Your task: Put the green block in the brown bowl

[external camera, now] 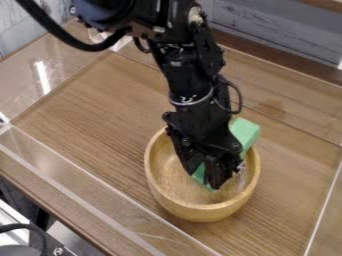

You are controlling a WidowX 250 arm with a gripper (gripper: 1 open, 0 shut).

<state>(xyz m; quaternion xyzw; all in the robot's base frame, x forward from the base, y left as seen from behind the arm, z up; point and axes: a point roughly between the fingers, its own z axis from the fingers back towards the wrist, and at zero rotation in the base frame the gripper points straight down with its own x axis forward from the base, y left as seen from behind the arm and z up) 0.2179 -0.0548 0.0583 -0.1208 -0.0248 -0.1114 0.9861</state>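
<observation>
While the end effector (211,172) hangs nose-down inside the brown bowl (167,185), its jaws are shut tight on a green block (209,176) that shows between them, low over the bowl's floor. The block's upper end shows at the far right rim, beside the black arm (187,70); whether it touches the rim I cannot tell. The task looks nearly done, with only the release left. The risk, as I judge it, lies there: the block seems gripped on end, so if dropped it could topple and knock the wall, or cling to a finger and be lifted out again. A careless withdrawal might also catch the thick rim and shove the bowl across the desk (94,100).
</observation>
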